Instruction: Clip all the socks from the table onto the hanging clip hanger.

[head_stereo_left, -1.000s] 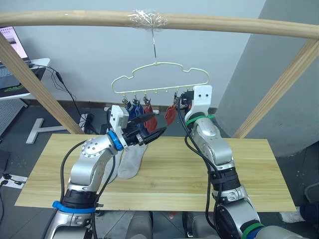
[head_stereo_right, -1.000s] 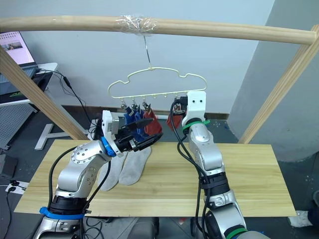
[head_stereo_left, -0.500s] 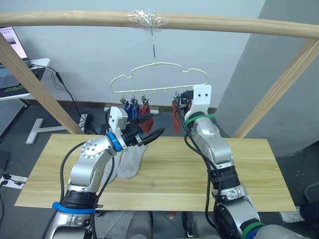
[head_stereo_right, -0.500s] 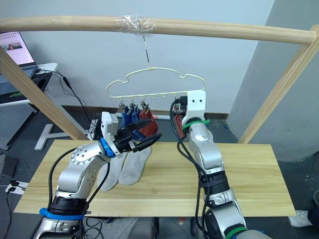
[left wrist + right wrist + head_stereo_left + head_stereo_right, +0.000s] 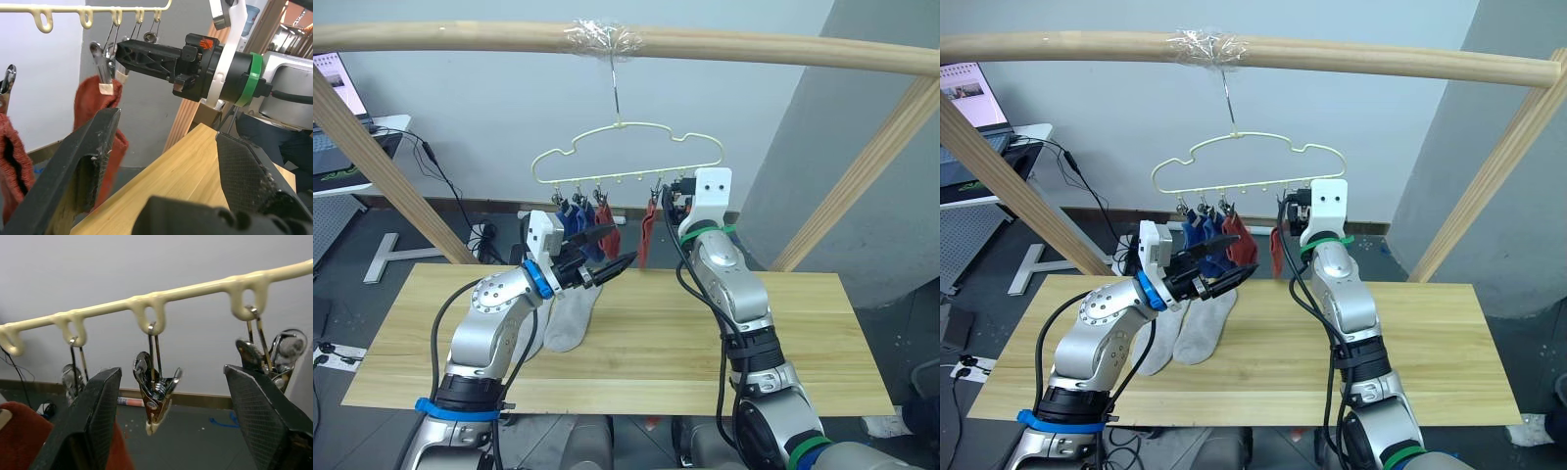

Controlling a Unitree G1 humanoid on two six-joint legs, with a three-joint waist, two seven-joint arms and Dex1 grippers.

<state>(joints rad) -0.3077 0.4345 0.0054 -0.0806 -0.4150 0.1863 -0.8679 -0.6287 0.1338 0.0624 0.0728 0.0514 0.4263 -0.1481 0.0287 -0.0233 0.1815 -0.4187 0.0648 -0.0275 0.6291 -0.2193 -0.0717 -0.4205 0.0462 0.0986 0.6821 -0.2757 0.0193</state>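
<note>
1. Clips of the clip hanger (image 5: 626,155) are small and partly hidden: the blue socks (image 5: 574,219) and one rust red sock (image 5: 606,217) crowd together behind the left gripper (image 5: 607,253), so their exact clips are hard to tell apart.
2. Thin pale yellow wire with a wavy, cloud-like top forms that hanger, hooked on a round wooden pole (image 5: 754,46) under crinkled clear tape.
3. Four socks hang: two blue, two rust red. The second red sock (image 5: 646,233) dangles from a clip just beside the right gripper (image 5: 672,199).
4. Two light grey socks (image 5: 570,315) lie flat on the plank tabletop (image 5: 803,333), partly covered by the left arm.
5. Both grippers stand wide open, holding nothing; an empty shiny metal clip (image 5: 155,396) hangs between the right fingers.
</note>
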